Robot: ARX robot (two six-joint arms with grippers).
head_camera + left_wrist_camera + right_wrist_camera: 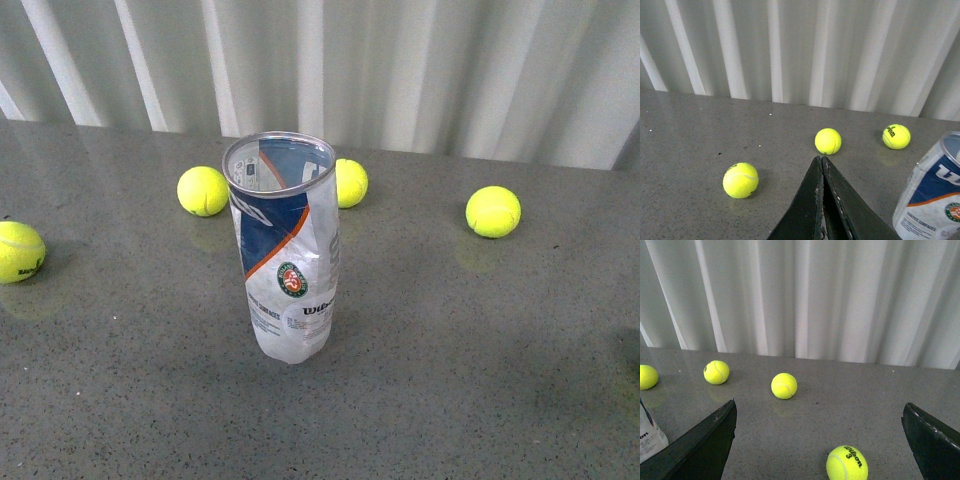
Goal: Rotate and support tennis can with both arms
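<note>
The tennis can [288, 250] stands upright in the middle of the grey table, open metal rim up, with its blue, white and orange label and round logo facing me. Neither arm shows in the front view. In the left wrist view my left gripper [821, 159] is shut with nothing in it, and the can [932, 195] stands off to one side, apart from it. My right gripper [820, 405] is wide open and empty. In that view only an edge of the can [650, 437] shows, beside one finger [710, 440].
Several yellow-green tennis balls lie loose on the table [450, 350]: one at the far left [20, 251], two behind the can [203, 190] [350, 183], one at the right [493, 211]. A ball [847, 463] lies below the right gripper's gap. A white pleated curtain [400, 70] closes the back.
</note>
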